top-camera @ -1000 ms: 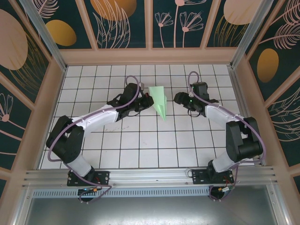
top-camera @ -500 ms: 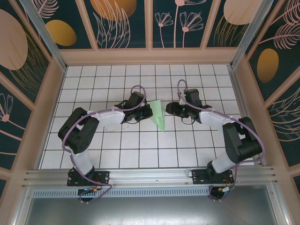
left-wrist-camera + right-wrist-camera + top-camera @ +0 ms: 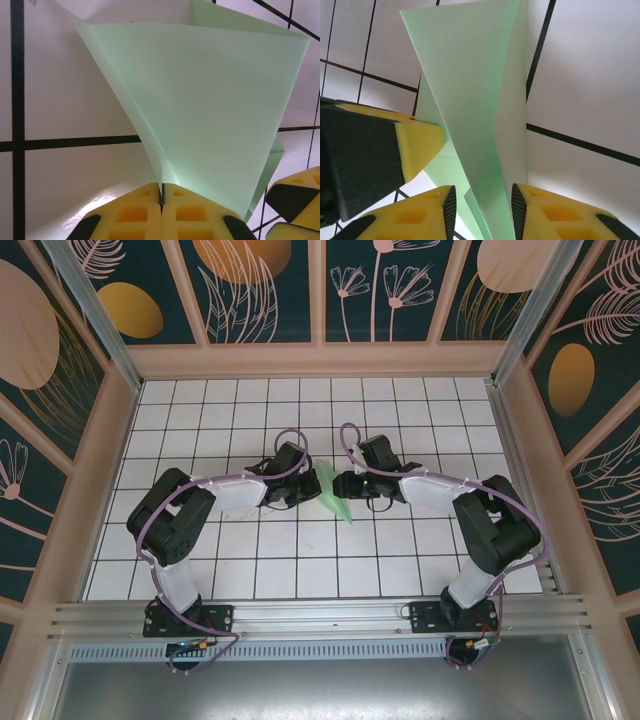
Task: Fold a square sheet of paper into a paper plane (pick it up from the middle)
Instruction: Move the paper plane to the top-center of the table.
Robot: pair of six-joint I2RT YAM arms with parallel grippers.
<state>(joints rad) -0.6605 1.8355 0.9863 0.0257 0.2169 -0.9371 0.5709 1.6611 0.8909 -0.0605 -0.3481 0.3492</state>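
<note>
Two grippers have closed in on the paper plane [image 3: 336,496] at the middle of the table [image 3: 420,550]; it now reads narrower, wings drawn together. Left gripper [image 3: 161,192] is pinched tight on the crease; right gripper [image 3: 481,200] straddles the fold, fingers apart, probably not yet pressing. Final creasing, I judge.

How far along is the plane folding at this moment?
Done: the paper plane is already a narrow, pointed dart with several creases. In hand: the left gripper is shut on its folded edge, while the right gripper straddles another flap, jaws apart. Left: probably a last crease or wing fold, then release.
</note>
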